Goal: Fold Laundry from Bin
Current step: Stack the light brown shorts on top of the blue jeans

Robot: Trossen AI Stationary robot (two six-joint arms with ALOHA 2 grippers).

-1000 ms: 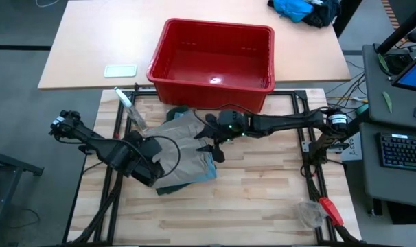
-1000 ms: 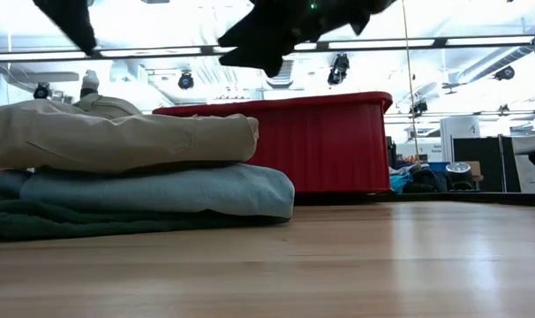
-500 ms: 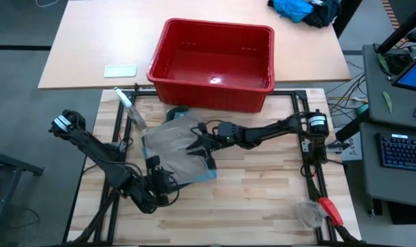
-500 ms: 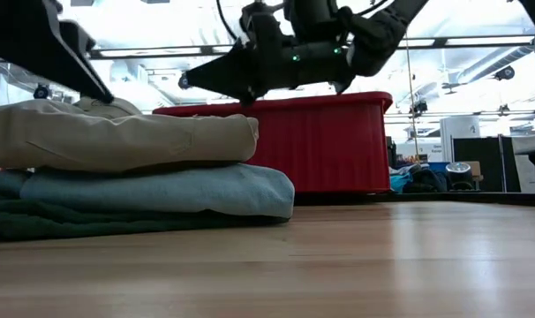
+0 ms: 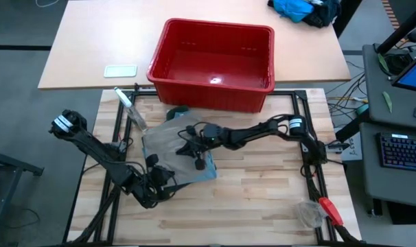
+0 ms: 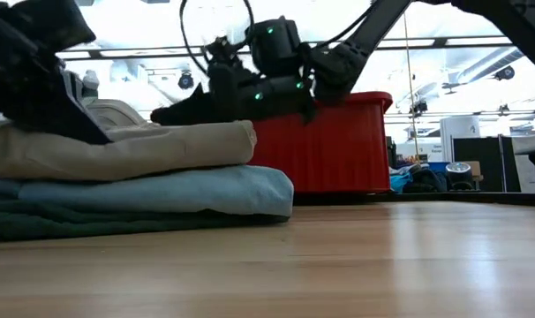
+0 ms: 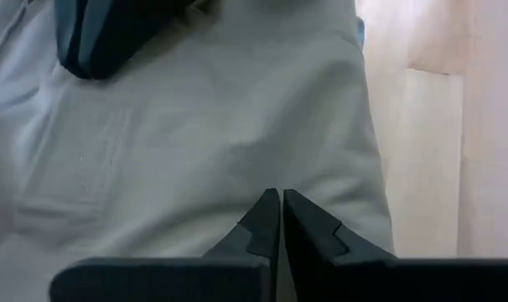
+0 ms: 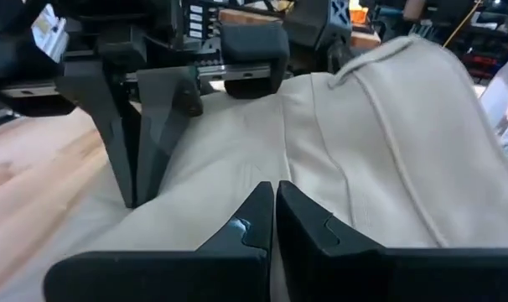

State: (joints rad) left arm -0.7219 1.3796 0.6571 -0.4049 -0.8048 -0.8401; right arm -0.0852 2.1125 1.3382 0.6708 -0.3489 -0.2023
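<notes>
Sitting on the light wood table (image 5: pixel 263 199) is the red bin (image 5: pixel 213 63), at the far edge. The laundry (image 6: pixel 135 190) is lying in a folded stack just in front of it: green at the bottom, blue in the middle, khaki piece (image 7: pixel 220 143) on top. The left gripper (image 7: pixel 279 214) and right gripper (image 8: pixel 273 205) are both pressing down on the khaki piece, fingers closed tight together, holding nothing.
</notes>
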